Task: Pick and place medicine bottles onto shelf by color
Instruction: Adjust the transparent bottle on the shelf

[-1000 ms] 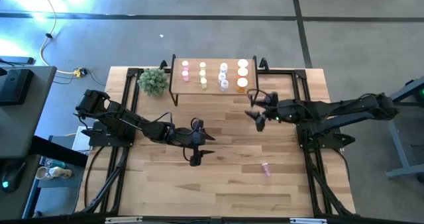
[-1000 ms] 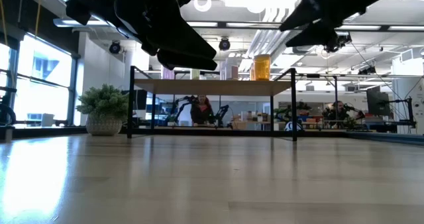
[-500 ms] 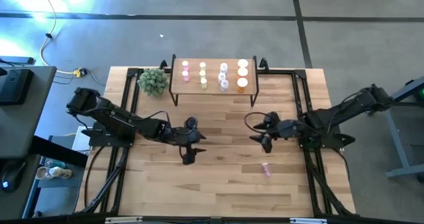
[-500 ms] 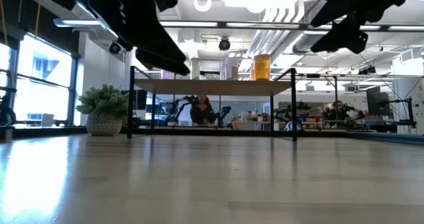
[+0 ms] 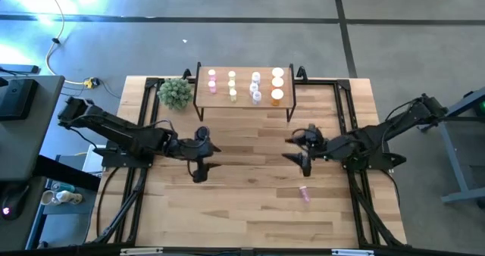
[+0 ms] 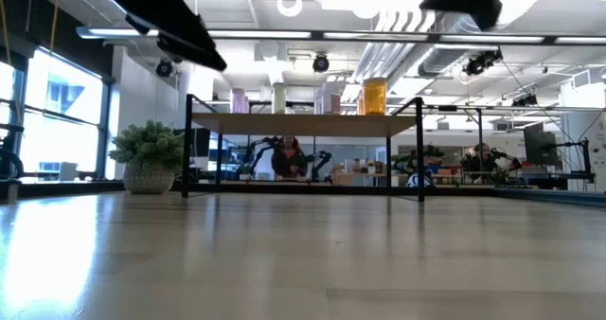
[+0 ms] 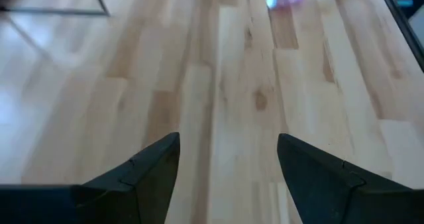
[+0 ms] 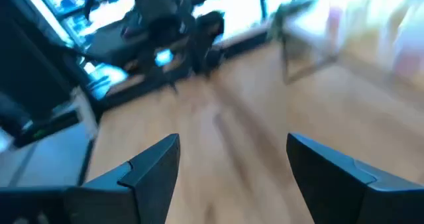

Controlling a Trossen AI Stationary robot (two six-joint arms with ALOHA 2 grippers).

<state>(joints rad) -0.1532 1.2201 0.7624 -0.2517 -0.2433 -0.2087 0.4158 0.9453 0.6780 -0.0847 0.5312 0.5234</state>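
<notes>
Pink bottle [image 5: 305, 195] lies loose on the bench at 5 o'clock from the empty, part-open right pincer [image 5: 305, 157]: you approach square across its body; left pincer [image 5: 199, 171] idles open, empty.

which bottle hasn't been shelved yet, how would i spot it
Start from the shelf at the table's far edge, where the other bottles stand. The pink bottle lies alone on the bare wood, nearer the front, on the right arm's side.

Two slim black jointed arms with looping cables and dark wedge-shaped fingers [image 7: 149, 177].
</notes>
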